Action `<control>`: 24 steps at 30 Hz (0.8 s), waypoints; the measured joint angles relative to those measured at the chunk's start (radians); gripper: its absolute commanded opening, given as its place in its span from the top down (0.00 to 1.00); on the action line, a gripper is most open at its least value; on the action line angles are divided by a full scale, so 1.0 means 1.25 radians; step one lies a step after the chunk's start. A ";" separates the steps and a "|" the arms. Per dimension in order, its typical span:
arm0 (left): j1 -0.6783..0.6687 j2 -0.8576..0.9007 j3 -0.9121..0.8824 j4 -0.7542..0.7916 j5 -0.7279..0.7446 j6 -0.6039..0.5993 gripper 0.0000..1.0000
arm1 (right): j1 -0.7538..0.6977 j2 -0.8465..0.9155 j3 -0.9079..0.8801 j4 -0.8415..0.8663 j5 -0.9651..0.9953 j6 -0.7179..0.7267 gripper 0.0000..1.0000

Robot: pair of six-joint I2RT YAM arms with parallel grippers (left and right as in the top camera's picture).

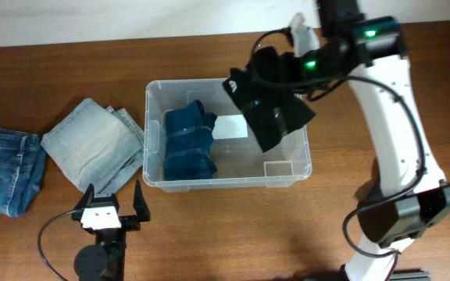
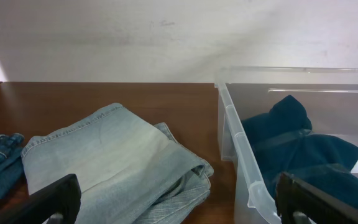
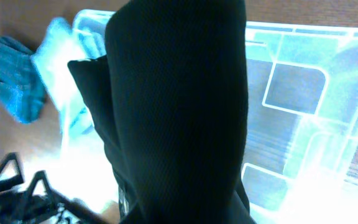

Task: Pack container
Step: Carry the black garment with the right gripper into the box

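I'm working over a brown wooden table (image 1: 209,234). The container (image 1: 233,184), a clear plastic bin, sits directly under my right gripper (image 1: 266,62) and ahead and to the right of my left gripper (image 1: 113,195).

The black garment (image 1: 270,109) hangs from the right gripper. It fills most of the right wrist view and drapes over the far right part of the bin, above the rim rather than inside. I can't see the fingers behind the cloth, but the jaws are pressed together on its top edge, so I read it as pinched and carried.

Ahead and to the left of the left gripper lies a folded pair of light-wash jeans (image 1: 92,148), just beside the bin's left wall. Further left is a darker pair of blue jeans (image 1: 2,168). Inside the bin, below and to the left of the right gripper, a navy garment (image 1: 187,144) is already packed against the left half, with the white label (image 1: 231,126) showing on the bare floor next to it.

The left gripper hovers spread wide with nothing in it.

I judge this to be the placing step for the black piece. Next I need to lower it into the free right half, clear of the rim, then let go.
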 measured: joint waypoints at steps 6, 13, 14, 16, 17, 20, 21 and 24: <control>0.000 0.000 0.000 0.000 0.000 0.000 0.01 | 0.080 -0.001 -0.040 0.066 0.108 0.141 0.94; 0.000 0.000 0.000 0.000 0.000 0.000 0.01 | 0.100 -0.001 -0.182 0.171 0.151 0.240 0.94; 0.000 0.000 0.000 0.000 0.000 0.000 0.01 | 0.100 -0.001 -0.208 0.192 0.154 0.247 0.94; 0.000 0.000 0.000 0.000 0.000 0.000 0.01 | 0.100 -0.001 -0.266 0.229 0.160 0.257 0.94; 0.000 0.000 0.000 0.000 0.000 0.000 0.01 | 0.100 -0.001 -0.288 0.244 0.163 0.260 0.94; 0.000 0.000 0.000 0.000 0.000 0.000 0.01 | 0.100 -0.001 -0.351 0.297 0.173 0.265 0.94; 0.000 0.000 0.000 0.000 0.000 0.000 0.01 | 0.100 -0.001 -0.370 0.313 0.178 0.265 0.94; 0.000 0.000 0.000 0.000 0.000 0.000 0.01 | 0.100 -0.001 -0.430 0.363 0.200 0.267 0.94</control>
